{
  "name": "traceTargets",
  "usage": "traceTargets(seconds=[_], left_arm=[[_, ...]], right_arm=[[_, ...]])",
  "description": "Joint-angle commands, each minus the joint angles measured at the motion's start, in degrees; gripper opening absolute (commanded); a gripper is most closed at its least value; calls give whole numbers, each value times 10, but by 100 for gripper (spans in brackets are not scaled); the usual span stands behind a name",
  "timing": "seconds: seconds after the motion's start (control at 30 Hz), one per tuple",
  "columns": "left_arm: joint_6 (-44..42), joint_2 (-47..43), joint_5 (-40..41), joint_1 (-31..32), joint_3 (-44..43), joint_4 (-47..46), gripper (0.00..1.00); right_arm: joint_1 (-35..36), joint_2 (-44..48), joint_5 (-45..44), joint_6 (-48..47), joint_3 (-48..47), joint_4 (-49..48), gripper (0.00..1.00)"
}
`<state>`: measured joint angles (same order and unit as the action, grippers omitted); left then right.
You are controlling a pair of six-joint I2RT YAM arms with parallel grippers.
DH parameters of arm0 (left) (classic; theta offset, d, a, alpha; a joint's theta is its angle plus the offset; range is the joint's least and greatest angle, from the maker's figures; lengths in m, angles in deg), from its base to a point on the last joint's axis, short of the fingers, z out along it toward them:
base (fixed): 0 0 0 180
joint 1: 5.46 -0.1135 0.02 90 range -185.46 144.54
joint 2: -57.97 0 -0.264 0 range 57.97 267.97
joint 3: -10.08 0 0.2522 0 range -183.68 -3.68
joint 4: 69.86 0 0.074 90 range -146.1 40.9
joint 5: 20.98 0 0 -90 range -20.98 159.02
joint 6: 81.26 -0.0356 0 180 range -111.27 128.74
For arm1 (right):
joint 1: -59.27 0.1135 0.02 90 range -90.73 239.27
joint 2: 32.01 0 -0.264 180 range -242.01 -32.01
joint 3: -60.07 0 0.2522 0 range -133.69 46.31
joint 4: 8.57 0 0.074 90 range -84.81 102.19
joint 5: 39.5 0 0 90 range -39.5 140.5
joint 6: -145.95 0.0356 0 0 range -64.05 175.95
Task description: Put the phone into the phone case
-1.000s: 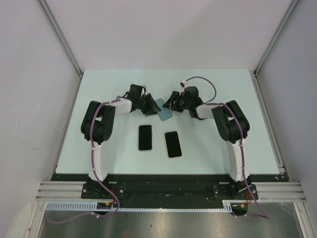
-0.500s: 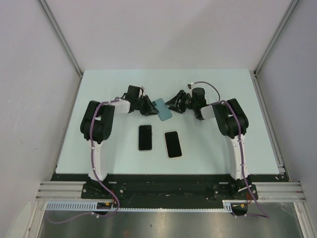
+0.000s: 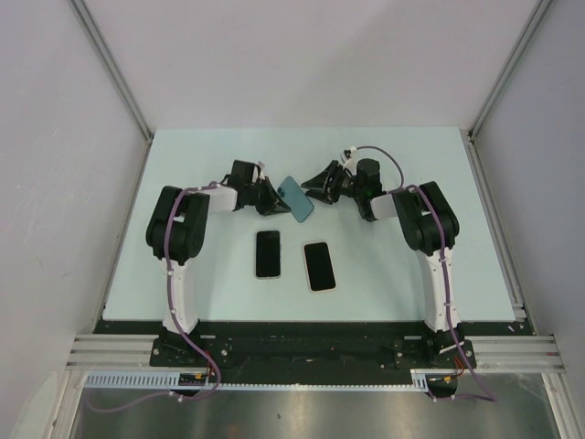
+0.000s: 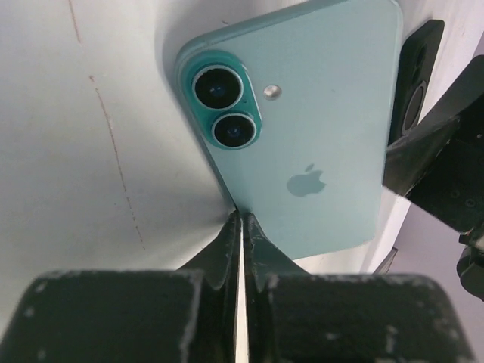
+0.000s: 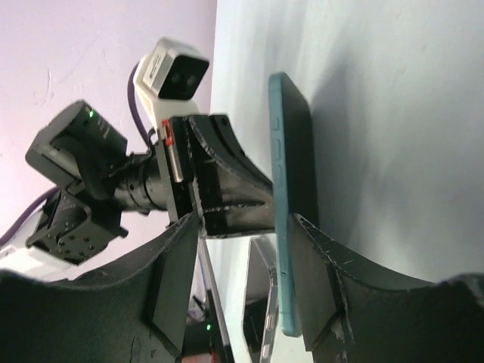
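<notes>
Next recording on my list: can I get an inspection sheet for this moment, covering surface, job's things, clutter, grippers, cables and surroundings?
Surface: pale table, faintly scratched in the left wrist view.
Job's things: teal phone stands tilted on edge between the grippers, its two-lens back towards the left wrist camera. Two dark flat slabs lie side by side, apart, nearer the bases; phone or case, cannot tell.
Clutter: nothing seen.
Grippers: left gripper shut, tips against the phone's back; right gripper open, phone edge between its fingers, not clamped.
Cables: purple cable along the left arm, another looped over the right wrist.
Surroundings: pale walls, metal rail at the near edge.
</notes>
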<state>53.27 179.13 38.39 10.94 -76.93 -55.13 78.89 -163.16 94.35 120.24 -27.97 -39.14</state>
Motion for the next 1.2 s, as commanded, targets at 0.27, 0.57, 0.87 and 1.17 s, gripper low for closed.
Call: traceTargets(seconds=[0.27, 0.57, 0.87, 1.17], left_arm=[[-13, 0, -14, 14, 26, -7, 5], [-16, -26, -18, 0, 42, -8, 31], [13, -51, -81, -15, 79, -90, 42], [5, -59, -107, -18, 82, -118, 52]], right_arm=[[53, -17, 79, -3, -3, 28, 54], [51, -1, 55, -69, -2, 109, 53], [39, 12, 11, -138, 1, 215, 47], [32, 16, -10, -169, 1, 262, 44]])
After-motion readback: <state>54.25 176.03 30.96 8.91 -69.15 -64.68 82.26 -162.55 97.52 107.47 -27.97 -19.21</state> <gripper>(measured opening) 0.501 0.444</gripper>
